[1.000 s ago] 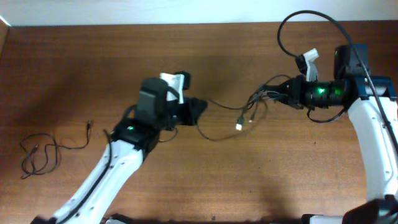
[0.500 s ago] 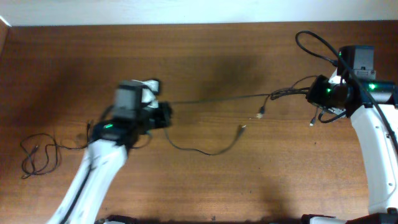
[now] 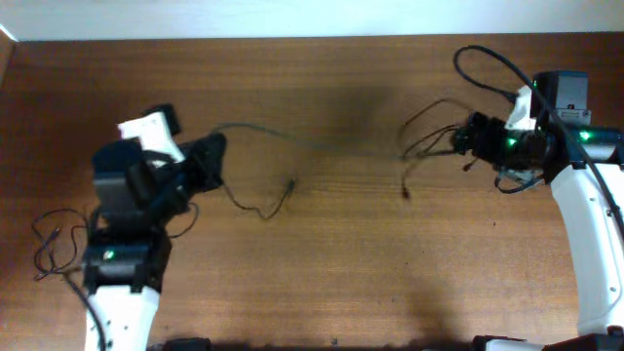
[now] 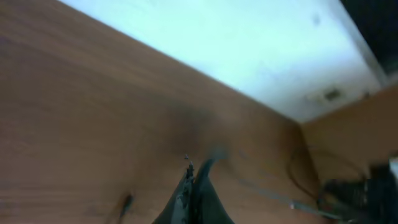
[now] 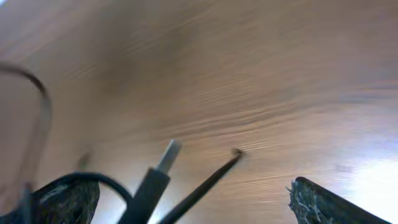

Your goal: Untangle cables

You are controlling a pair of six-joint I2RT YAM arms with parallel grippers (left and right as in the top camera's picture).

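- The left tool (image 3: 213, 156) is clenched on the held cable (image 3: 255, 130). In its wrist view the two fingers are pressed together, and the thin black cord leaves right at their tips.
- One stretch of the held cable runs out ahead of the left tool's fingertips, across the bench (image 3: 331, 278), toward the right tool (image 3: 466, 141).
- A shorter stretch sags to one side of the left tool and ends in a small plug (image 3: 291, 183) a little way ahead of it.
- The long stretch is blurred midway. It perhaps reaches the cable bunch (image 3: 429, 141), but I cannot tell whether the two are joined.
- The right tool is released: in its wrist view the fingers (image 5: 65, 199) stand wide apart at the lower corners.
- The cable bunch is a loose clutch of thin black strands just ahead of the right tool's tips. One strand drops to a dangling end (image 3: 405, 192) farther out.
- Between the spread fingers a silvery-tipped plug (image 5: 169, 152) and a dark strand point out over the bench. The cord passes close by one finger, unpinched.
- The coiled cable (image 3: 66, 232) lies on the bench behind the left tool, beside that arm's base and well apart from the others.
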